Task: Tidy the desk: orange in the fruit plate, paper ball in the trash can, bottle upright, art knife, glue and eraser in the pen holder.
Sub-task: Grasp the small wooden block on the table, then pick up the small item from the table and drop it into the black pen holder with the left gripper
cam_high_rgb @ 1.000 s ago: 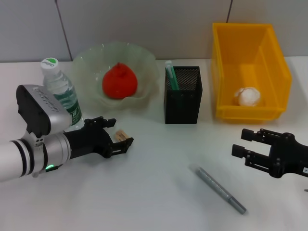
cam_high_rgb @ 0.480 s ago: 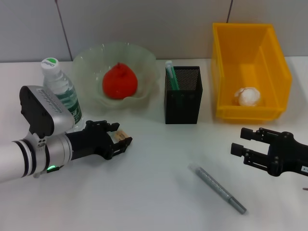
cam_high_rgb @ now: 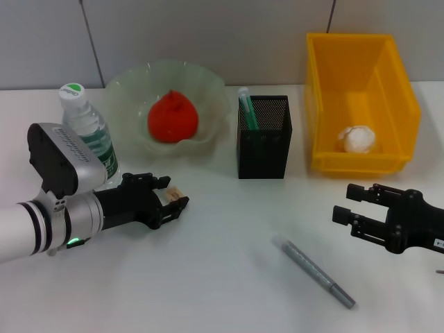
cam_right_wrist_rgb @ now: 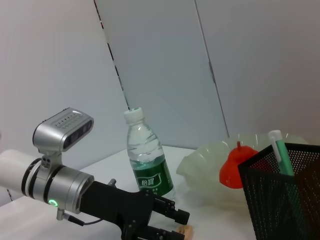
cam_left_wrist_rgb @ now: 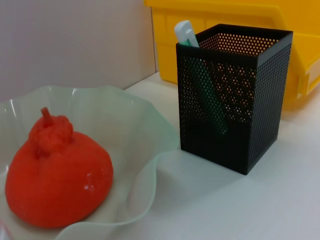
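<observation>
The left end effector [cam_high_rgb: 168, 196] sits low on the surface [cam_high_rgb: 222, 277], its fingers clamped around the eraser [cam_high_rgb: 173, 193]; the right end effector [cam_high_rgb: 349, 205] hovers spread wide, empty.

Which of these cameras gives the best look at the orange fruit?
The left wrist view: the orange fills the near corner, lumpy top plain, sitting in the fruit plate. The head view shows it whole but smaller. The right wrist view shows only part, behind the pen holder.
</observation>
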`<state>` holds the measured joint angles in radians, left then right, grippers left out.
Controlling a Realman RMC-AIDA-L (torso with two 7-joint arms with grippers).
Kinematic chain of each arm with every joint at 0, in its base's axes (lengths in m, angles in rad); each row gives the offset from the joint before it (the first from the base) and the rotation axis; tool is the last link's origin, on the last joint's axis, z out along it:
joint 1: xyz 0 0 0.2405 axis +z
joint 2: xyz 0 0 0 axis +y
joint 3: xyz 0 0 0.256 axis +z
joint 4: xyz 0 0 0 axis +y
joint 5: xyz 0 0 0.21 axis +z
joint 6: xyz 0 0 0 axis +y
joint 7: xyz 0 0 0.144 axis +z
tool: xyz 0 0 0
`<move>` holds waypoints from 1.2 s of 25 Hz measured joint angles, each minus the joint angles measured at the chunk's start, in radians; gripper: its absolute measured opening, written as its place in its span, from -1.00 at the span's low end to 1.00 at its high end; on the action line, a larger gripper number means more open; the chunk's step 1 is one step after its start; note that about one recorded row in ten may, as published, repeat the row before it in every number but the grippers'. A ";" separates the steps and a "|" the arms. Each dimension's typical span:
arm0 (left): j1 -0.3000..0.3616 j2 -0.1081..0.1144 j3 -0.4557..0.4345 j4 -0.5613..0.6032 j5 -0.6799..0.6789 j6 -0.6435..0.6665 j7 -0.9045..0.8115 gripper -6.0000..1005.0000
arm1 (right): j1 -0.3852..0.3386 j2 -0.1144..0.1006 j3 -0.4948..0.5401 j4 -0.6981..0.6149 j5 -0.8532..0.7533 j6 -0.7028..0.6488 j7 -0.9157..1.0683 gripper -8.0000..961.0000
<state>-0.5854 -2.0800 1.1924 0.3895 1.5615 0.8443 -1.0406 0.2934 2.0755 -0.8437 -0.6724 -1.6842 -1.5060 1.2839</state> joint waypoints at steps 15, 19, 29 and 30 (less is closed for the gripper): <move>0.047 0.005 -0.008 0.080 -0.052 0.132 -0.026 -0.23 | 0.003 0.000 0.000 0.001 0.000 -0.004 0.006 0.21; 0.101 0.007 -0.008 0.191 -0.088 0.231 -0.075 -0.23 | 0.003 0.000 0.000 0.001 0.000 -0.004 0.006 0.21; 0.031 0.000 0.011 0.215 -0.207 0.332 -0.139 -0.23 | 0.021 0.001 0.000 0.023 0.000 -0.003 0.001 0.20; 0.015 0.000 0.013 0.200 -0.220 0.328 -0.138 -0.23 | 0.021 0.001 -0.001 0.023 -0.001 -0.003 0.001 0.20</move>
<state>-0.5705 -2.0800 1.2053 0.5899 1.3414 1.1725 -1.1782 0.3141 2.0761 -0.8444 -0.6492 -1.6847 -1.5094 1.2852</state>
